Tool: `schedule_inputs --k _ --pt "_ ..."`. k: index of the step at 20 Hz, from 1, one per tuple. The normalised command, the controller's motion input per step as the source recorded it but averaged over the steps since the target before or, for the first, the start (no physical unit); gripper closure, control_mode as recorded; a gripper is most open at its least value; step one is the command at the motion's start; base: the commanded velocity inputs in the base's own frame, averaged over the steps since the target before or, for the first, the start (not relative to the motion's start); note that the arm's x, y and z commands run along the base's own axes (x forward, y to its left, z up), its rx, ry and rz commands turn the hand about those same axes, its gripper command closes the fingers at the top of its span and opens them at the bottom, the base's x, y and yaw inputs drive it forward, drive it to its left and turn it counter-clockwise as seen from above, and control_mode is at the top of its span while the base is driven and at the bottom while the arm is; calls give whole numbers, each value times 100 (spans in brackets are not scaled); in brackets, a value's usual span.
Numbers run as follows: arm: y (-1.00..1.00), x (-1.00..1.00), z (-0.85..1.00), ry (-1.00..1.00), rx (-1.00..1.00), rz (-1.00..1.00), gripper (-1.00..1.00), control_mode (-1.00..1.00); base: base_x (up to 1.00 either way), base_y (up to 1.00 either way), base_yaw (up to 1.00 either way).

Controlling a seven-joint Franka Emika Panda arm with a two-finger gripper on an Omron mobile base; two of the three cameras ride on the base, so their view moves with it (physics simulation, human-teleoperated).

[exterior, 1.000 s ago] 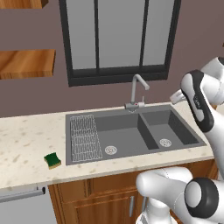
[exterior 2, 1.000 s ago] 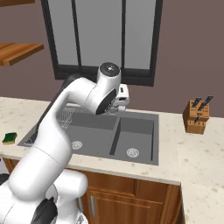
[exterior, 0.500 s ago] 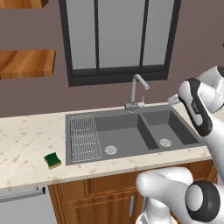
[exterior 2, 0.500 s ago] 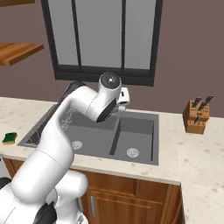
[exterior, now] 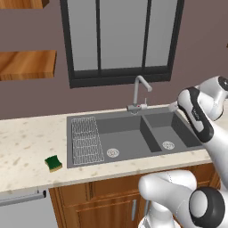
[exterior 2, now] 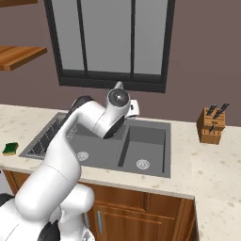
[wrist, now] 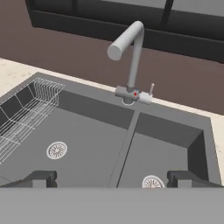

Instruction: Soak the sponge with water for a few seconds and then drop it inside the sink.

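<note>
The sponge (exterior: 53, 163), green over yellow, lies on the counter left of the sink (exterior: 132, 139); it also shows at the far left as sponge (exterior 2: 9, 148). My gripper (wrist: 111, 179) hangs open above the sink's middle divider (wrist: 126, 146), facing the grey gooseneck faucet (wrist: 132, 56), with nothing between its fingertips (wrist: 40, 178). The faucet's small lever (wrist: 149, 93) stands at its base. No water shows at the spout. The sponge is far to the left of the gripper, well apart from it.
A wire rack (exterior: 84, 139) fills the left end of the left basin. Round drains (wrist: 57, 150) sit in each basin. A wooden knife block (exterior 2: 212, 124) stands on the counter at the right. A window and brown wall back the faucet.
My arm has come down a little and moved in over the sink toward the faucet. The sponge has stayed where it was, and the gripper has remained open.
</note>
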Motion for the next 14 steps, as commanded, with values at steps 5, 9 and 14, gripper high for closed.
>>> schedule_inputs --k 5,9,14 --pt "0 8 -8 -11 0 0 -100 -100 0 0 0" --pt "0 15 -7 -8 0 0 -100 -100 0 0 0" --pt "0 9 -2 -15 0 0 -100 -100 0 0 0"
